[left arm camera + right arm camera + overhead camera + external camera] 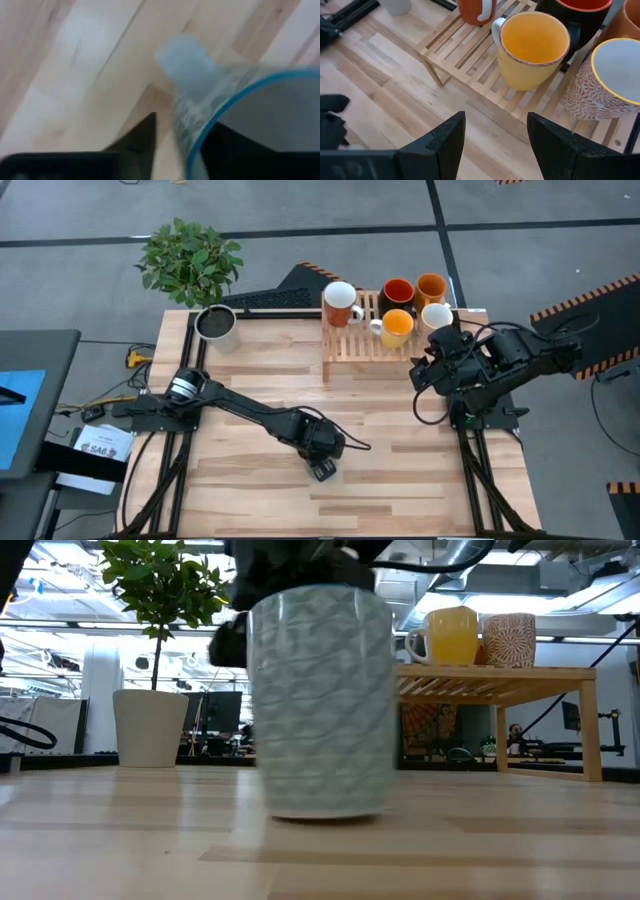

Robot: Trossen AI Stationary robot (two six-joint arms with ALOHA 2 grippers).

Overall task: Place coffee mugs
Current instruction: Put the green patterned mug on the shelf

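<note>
The light blue mug [320, 705] stands upright on its base in the table's near middle. My left gripper [177, 137] is over it, open, one finger [227, 147] inside the mug and the other [145, 137] outside the wall [187, 117]. In the high view the left gripper [322, 468] hides the mug. Five mugs stand on the wooden rack [350, 345]: brown-orange [340, 302], red with dark outside [398, 292], orange [431, 285], yellow [396, 327] and cream patterned [436, 315]. My right gripper [495, 135] is open at the rack's near edge, holding nothing. My left gripper straddles the light blue mug's wall below the rim [235, 95], coming from above. A strip of table shows between the outer finger and the wall. I cannot tell whether the inner finger touches the wall.
A grey-white pot with dark contents [216, 325] and a leafy plant [190, 260] stand at the table's far left corner. A black rail lies along the far edge. Bare wood [250, 490] shows along the table's near side.
</note>
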